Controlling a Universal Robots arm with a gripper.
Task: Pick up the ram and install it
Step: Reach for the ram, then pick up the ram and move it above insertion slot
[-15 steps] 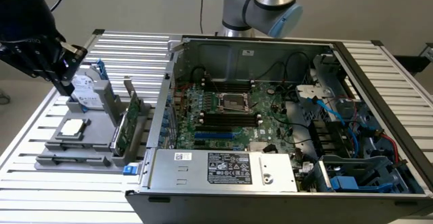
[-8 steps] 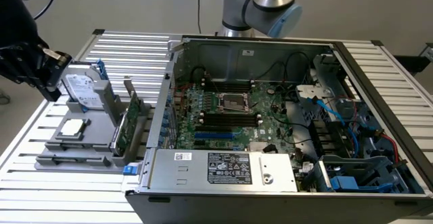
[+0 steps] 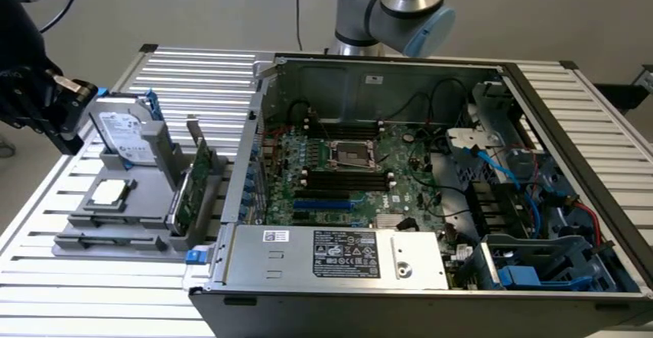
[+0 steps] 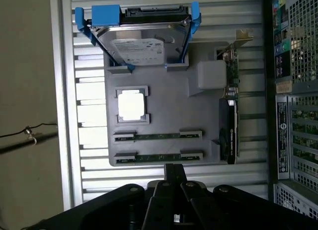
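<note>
Two ram sticks, thin dark-green strips, lie side by side in slots of a grey holder. In the exterior view the ram sits at the holder's front end. My gripper hovers above the holder, beyond the ram end. Its black fingers are shut together with nothing between them. From the exterior view the gripper hangs at the far left, above and left of the holder. Black memory slots run across the motherboard inside the open computer case.
The holder also carries a hard drive in a blue frame, a square silver CPU and an upright green expansion card. The case's perforated wall stands right beside the holder. Everything rests on a slatted metal table.
</note>
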